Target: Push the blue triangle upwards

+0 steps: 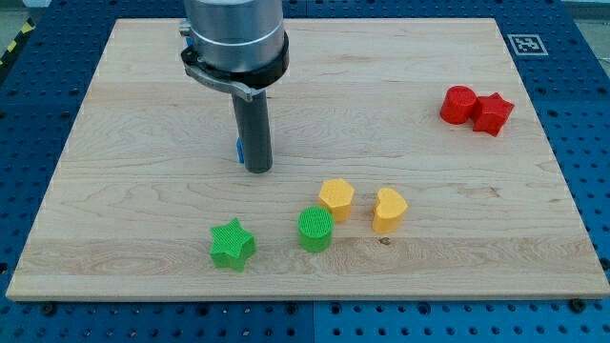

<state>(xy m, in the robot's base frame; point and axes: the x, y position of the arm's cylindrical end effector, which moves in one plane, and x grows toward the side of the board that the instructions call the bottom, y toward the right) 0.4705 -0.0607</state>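
Observation:
The blue triangle (240,150) is almost wholly hidden behind the rod; only a thin blue sliver shows at the rod's left edge, left of the board's centre. My tip (258,170) rests on the wooden board (143,114), right at the block's lower side, touching or nearly touching it. The rod rises to the arm's grey body at the view's top.
A green star (232,245) lies below and slightly left of the tip; a green cylinder (315,229), a yellow hexagon (335,198) and a yellow heart (389,209) lie below and right of the tip. A red cylinder (458,104) and a red star (493,112) touch at the upper right.

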